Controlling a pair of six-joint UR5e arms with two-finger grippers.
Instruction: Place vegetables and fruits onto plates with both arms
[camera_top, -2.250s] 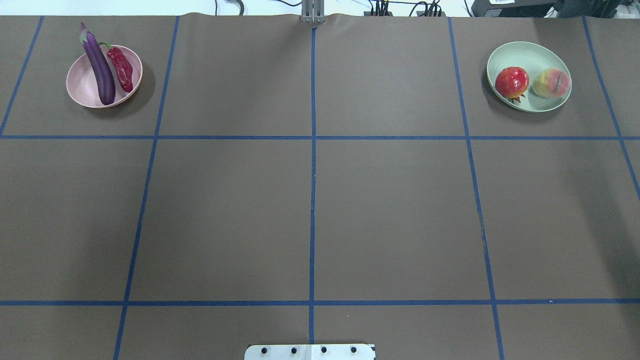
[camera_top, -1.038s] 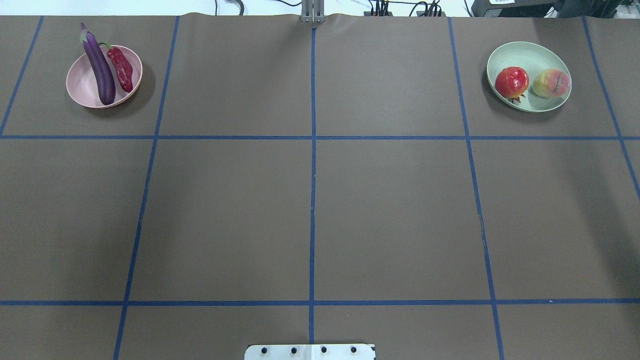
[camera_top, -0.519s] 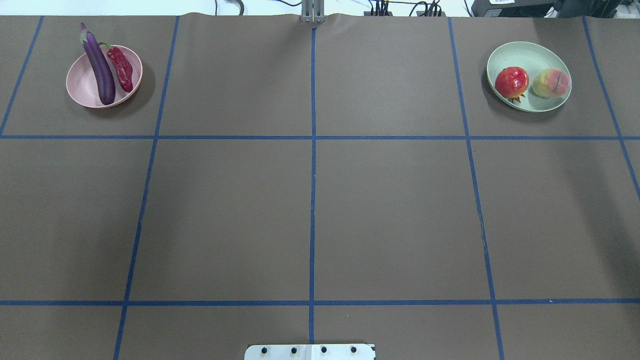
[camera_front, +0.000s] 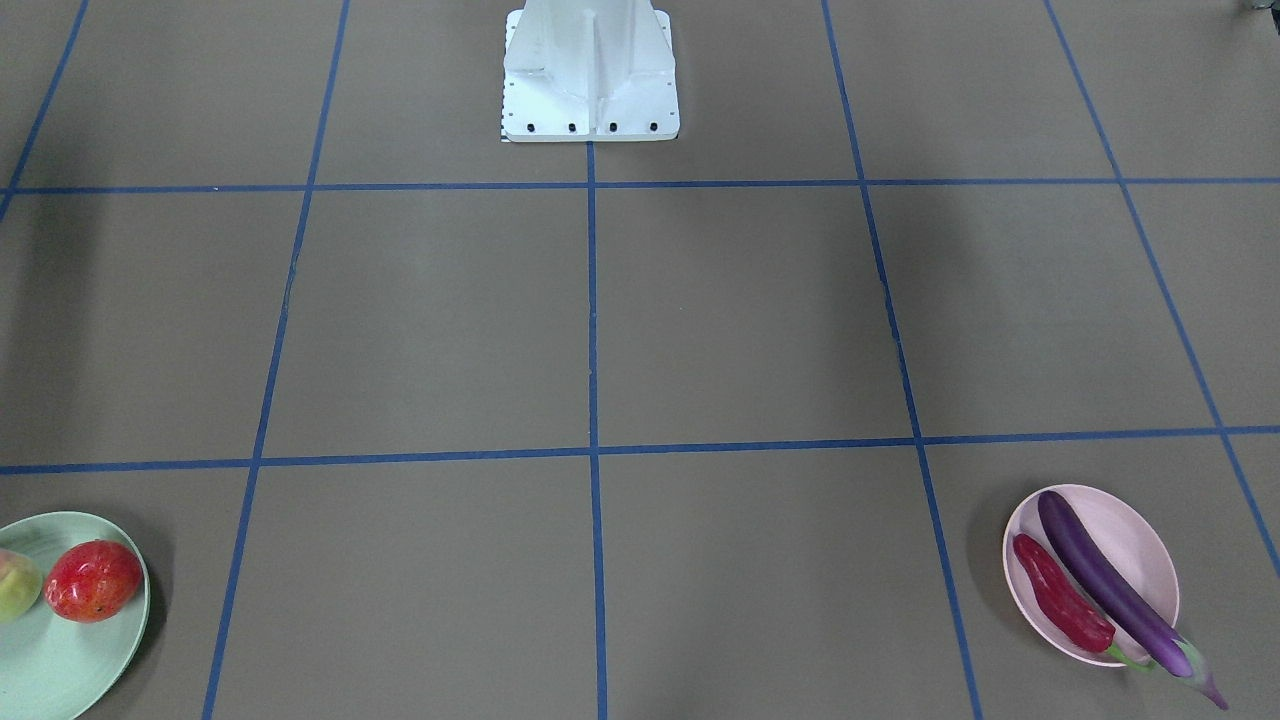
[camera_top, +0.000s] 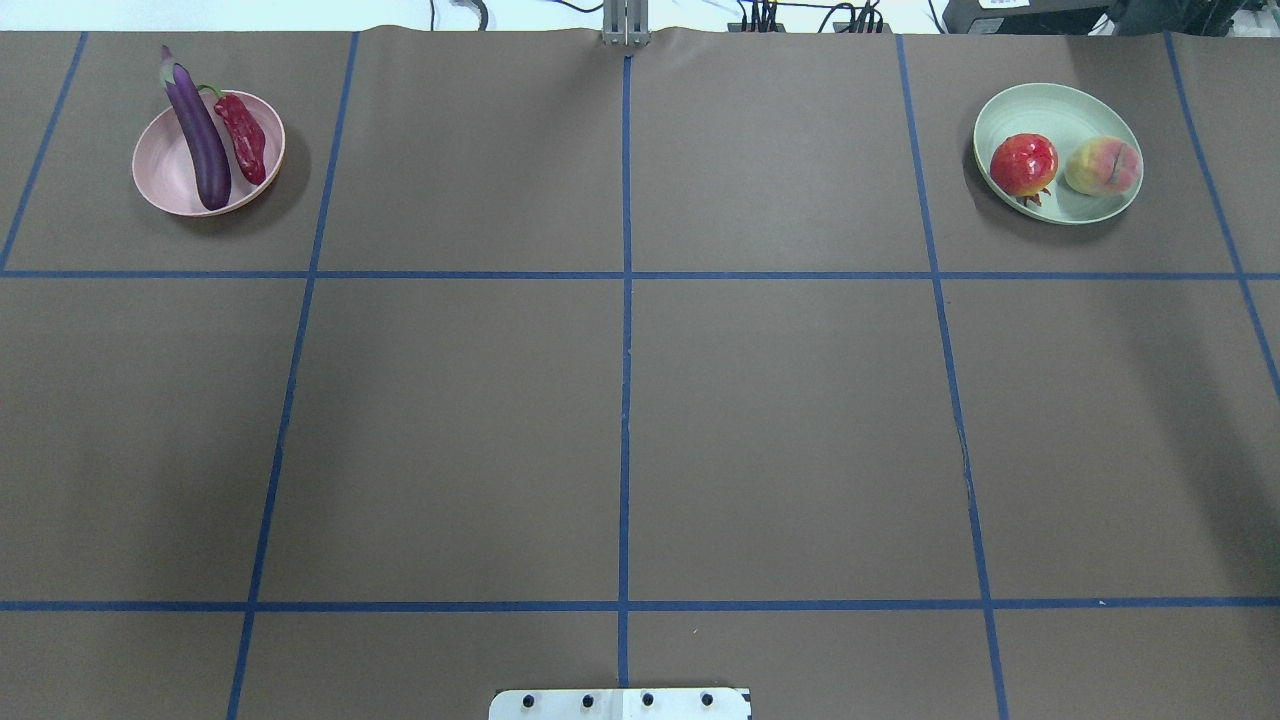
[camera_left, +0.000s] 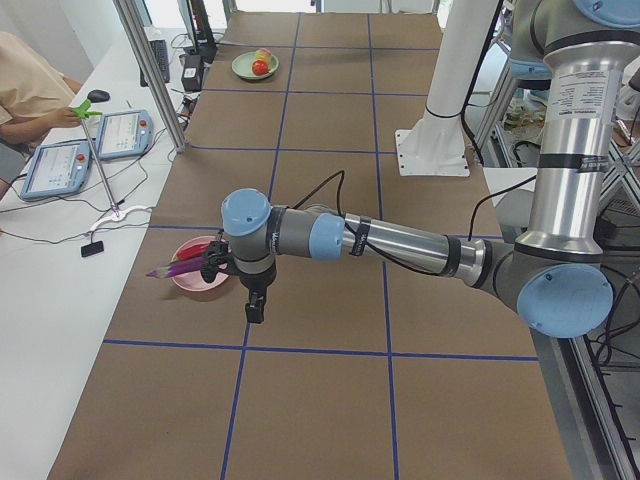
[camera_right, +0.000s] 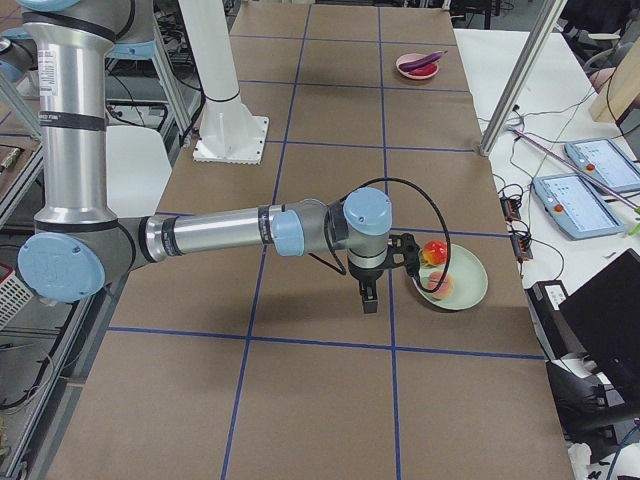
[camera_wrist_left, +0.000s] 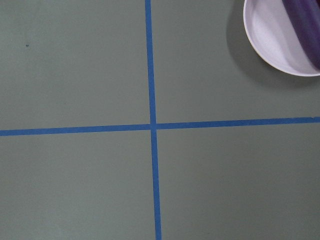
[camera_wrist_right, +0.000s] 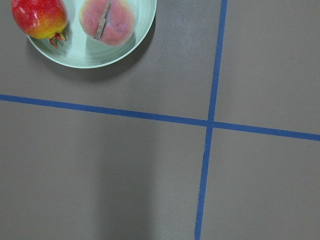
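Observation:
The purple eggplant (camera_top: 200, 140) and red chili pepper (camera_top: 243, 135) lie in the pink plate (camera_top: 160, 180) at the far left. The red-orange fruit (camera_top: 1023, 165) and peach (camera_top: 1103, 165) sit in the mint green plate (camera_top: 1060, 105) at the far right. No gripper shows in the overhead or front views. In the exterior left view my left gripper (camera_left: 255, 312) hangs above the table beside the pink plate (camera_left: 185, 282). In the exterior right view my right gripper (camera_right: 369, 302) hangs beside the green plate (camera_right: 470, 285). I cannot tell whether either is open or shut.
The white base pedestal (camera_front: 590, 80) stands at the robot's edge of the brown table with blue tape lines. An operator (camera_left: 30, 90) sits at a side bench with teach pendants (camera_left: 125, 133). Metal frame posts (camera_right: 515, 75) stand along the far edge.

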